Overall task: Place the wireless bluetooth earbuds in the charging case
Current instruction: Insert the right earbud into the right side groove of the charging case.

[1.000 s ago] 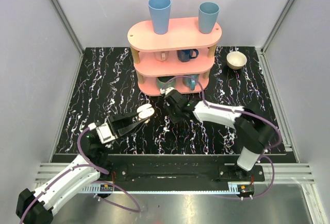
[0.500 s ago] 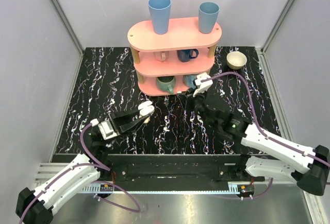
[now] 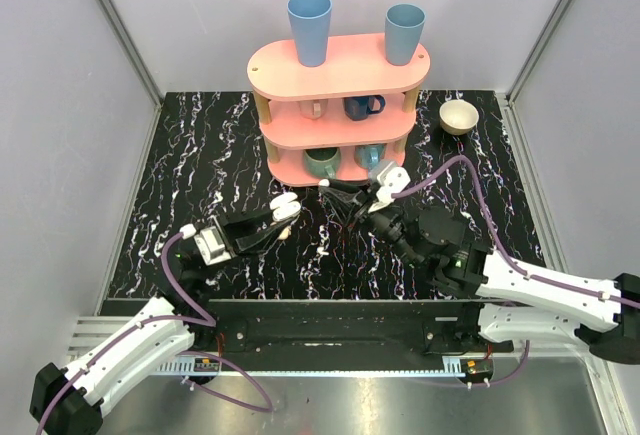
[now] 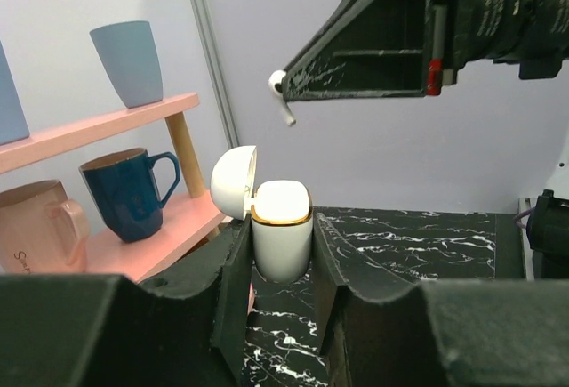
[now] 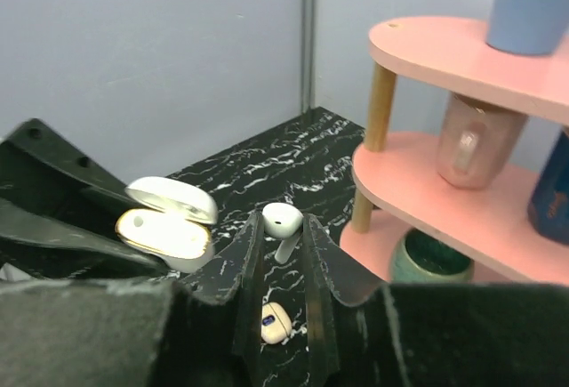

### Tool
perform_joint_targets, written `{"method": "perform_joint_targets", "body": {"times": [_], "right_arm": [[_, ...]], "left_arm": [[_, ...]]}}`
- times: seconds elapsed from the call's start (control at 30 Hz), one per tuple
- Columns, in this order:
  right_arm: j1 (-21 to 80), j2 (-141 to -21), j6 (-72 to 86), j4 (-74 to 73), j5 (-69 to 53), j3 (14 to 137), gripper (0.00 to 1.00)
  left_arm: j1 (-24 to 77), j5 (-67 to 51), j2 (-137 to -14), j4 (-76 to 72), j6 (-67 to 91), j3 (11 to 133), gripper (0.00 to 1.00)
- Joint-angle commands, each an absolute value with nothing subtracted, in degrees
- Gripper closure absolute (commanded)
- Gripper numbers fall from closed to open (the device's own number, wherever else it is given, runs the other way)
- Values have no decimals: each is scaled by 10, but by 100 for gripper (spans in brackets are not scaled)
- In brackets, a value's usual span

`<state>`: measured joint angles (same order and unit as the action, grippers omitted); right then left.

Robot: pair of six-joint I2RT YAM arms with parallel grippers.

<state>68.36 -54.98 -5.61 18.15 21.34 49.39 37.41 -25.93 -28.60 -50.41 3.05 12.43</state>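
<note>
White, with its lid flipped open, the charging case point(image 4: 283, 218) stands upright, pinched between the left gripper's point(image 4: 281, 258) jaws. The right gripper point(image 5: 280, 236) has its jaws pressed on 1 earbud point(image 5: 283, 220), held near the open case but not touching it. The other earbud point(image 5: 274, 323) lies on the black marbled table point(image 5: 267, 160) below.

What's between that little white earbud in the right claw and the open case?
Nothing. In the left wrist view, only bare air separates the earbud from the open case below it.
</note>
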Motion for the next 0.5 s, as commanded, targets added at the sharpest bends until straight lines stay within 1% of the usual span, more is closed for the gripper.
{"method": "perform_joint_targets", "body": {"times": [0.0, 0.17, 0.47], "right_arm": [[713, -571, -112, 235, 186, 534, 80], [737, -593, -120, 239, 182, 547, 80], [747, -616, -111, 236, 170, 548, 80]], "left_arm": [[375, -241, -287, -505, 30, 150, 100], [375, -242, -294, -504, 32, 153, 100], [375, -238, -297, -517, 40, 150, 100]]}}
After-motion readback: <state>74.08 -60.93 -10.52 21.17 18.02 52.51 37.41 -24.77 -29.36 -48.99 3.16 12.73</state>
